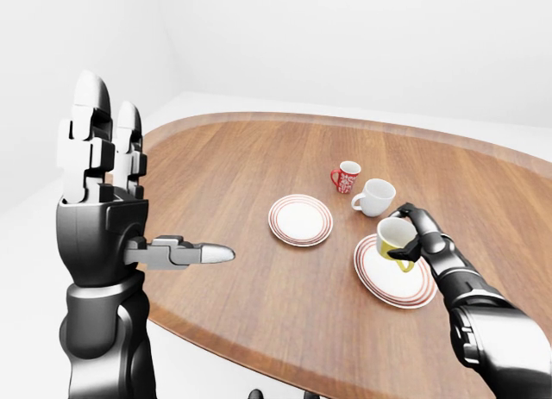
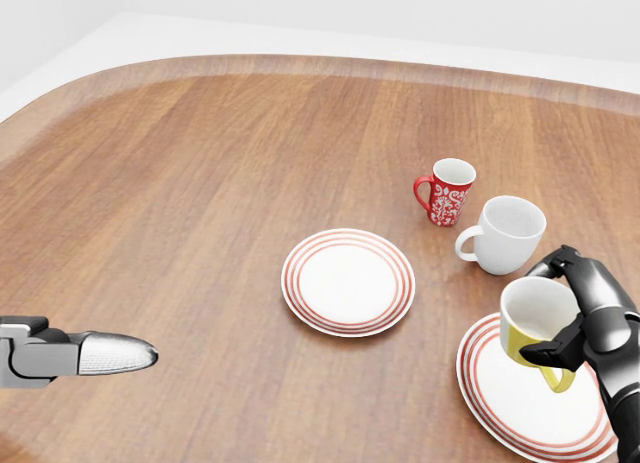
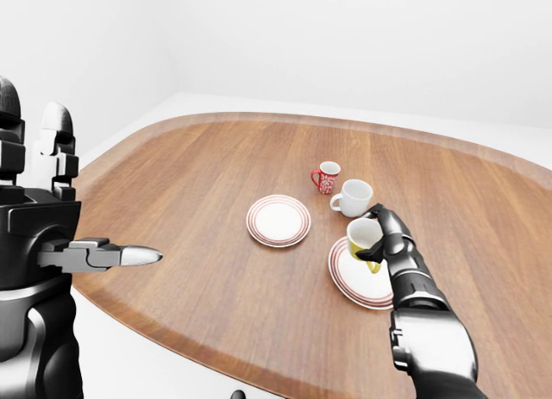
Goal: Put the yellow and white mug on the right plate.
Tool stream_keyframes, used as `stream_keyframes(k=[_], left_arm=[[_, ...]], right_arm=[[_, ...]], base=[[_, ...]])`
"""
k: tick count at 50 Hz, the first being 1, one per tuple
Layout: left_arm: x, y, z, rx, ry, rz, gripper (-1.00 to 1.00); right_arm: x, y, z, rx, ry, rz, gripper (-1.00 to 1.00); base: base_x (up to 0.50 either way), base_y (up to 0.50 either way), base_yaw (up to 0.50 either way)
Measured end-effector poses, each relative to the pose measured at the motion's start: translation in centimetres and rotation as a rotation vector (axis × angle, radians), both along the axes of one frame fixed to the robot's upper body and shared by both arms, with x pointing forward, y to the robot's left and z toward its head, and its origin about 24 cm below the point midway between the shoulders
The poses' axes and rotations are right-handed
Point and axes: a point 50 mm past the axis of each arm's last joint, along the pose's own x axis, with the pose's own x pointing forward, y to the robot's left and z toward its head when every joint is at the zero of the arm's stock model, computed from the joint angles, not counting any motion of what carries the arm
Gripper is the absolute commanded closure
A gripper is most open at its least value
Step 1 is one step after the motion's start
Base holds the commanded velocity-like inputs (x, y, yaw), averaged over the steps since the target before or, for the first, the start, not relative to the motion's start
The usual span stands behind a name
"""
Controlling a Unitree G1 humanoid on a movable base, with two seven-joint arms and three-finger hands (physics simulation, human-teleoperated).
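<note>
My right hand (image 2: 568,308) is shut on the yellow and white mug (image 2: 534,323). It holds the mug just over the right plate (image 2: 520,408), a white plate with red rings at the lower right of the head view. I cannot tell whether the mug touches the plate. The mug tilts a little, its handle pointing down and right. My left hand (image 1: 103,188) is open and empty, raised upright at the left of the left-eye view, far from the mug. Only its thumb (image 2: 85,354) shows in the head view.
A second red-ringed plate (image 2: 347,281) lies left of the right plate on the brown oval table (image 2: 200,183). A plain white mug (image 2: 505,235) and a red patterned mug (image 2: 447,191) stand just above the right plate. The table's edge curves at the left.
</note>
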Motion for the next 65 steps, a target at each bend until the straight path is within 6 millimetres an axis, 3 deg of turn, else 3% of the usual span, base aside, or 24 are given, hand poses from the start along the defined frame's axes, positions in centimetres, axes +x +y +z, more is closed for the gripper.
stream_keyframes(k=[37, 65], left_arm=[[0.2, -0.2, -0.4, 0.005, 0.024, -0.003, -1.0], [0.3, -0.3, -0.7, 0.008, 0.04, -0.004, -1.0]], right_arm=[[-1.4, -1.8, -0.6, -0.015, 0.018, -0.073, 1.0], [-2.2, -1.4, -2.0, -0.007, 0.047, -0.086, 1.0]], base=[[0.0, 0.0, 0.0], [0.0, 0.0, 0.0]])
